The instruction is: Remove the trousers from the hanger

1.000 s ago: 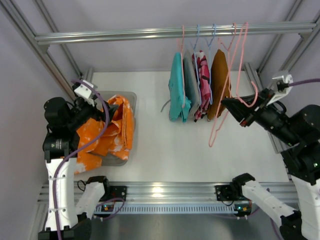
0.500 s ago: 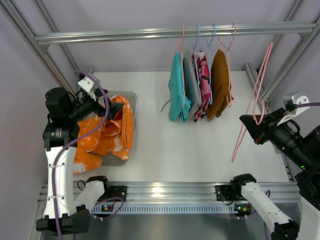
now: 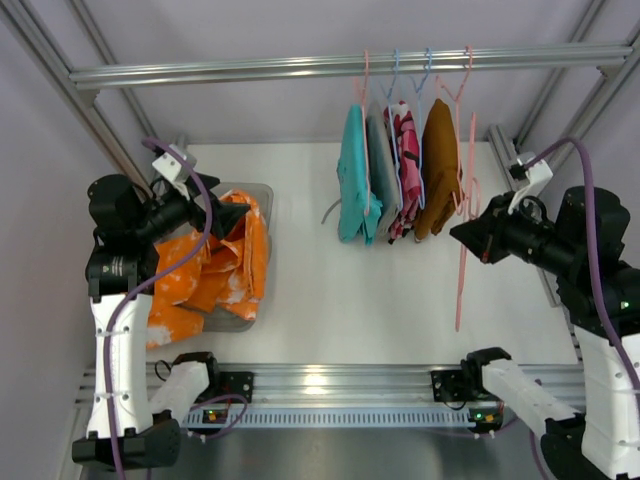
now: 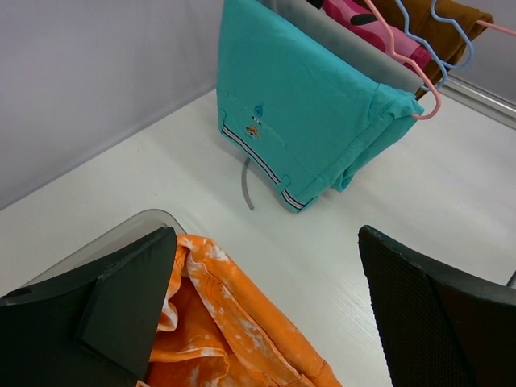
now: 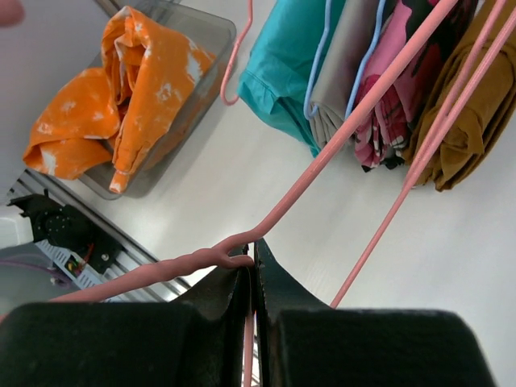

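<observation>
At the far left, the left gripper [image 3: 233, 215] hangs over the back part of a clear grey bin [image 3: 263, 190], its jaws spread wide with nothing between them; in the left wrist view the two dark fingers [image 4: 121, 298] stand well apart above orange cloth and the white table [image 3: 330, 290]; the trousers [image 3: 215, 265], bright orange with white blotches, lie crumpled in that bin, with some cloth spilling over its left and near edges; further right, a metal rail [image 3: 250, 70] runs across the back, and four folded garments hang from it side by side on thin hangers: a teal one [image 3: 355, 180], a grey one [image 3: 382, 165], a pink patterned one [image 3: 407, 150] and a brown one [image 3: 438, 165]; just right of the brown garment, the hanger [image 3: 459, 285] hangs as bare pink wire, tilted and steep, its lower end above the table; the right gripper [image 3: 462, 232] holds it partway along, and in the right wrist view the jaws are pressed together, pinching the pink wire where it bends; the trousers and the hanger are well apart.
</observation>
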Controlling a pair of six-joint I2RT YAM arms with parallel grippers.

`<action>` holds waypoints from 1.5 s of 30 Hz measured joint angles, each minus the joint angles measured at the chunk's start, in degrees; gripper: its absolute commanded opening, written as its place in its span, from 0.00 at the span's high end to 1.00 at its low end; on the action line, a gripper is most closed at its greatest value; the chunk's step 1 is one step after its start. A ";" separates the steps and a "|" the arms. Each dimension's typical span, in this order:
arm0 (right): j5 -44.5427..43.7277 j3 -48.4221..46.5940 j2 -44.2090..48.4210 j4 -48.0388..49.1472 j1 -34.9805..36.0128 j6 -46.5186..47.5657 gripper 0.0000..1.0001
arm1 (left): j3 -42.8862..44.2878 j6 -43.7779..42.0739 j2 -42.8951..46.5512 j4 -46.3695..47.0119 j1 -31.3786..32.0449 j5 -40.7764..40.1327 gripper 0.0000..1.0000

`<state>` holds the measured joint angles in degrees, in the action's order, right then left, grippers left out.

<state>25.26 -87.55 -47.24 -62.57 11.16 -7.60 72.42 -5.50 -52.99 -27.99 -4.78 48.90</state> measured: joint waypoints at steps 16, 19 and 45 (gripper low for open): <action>17.20 -2.10 3.58 8.74 -1.22 -1.86 1.00 | -3.96 9.66 3.56 8.90 1.90 5.79 0.02; 20.55 1.51 3.78 16.00 -1.22 -5.55 1.00 | -3.96 12.92 3.74 11.32 6.84 6.91 0.02; 1.57 6.03 -21.84 44.44 31.04 -30.42 1.00 | 0.98 21.84 3.41 9.68 21.07 -7.58 0.20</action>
<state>26.83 -81.52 -69.08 -18.13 42.19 -38.02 73.41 16.34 -49.58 -18.31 16.29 41.32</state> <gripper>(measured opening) 0.013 0.801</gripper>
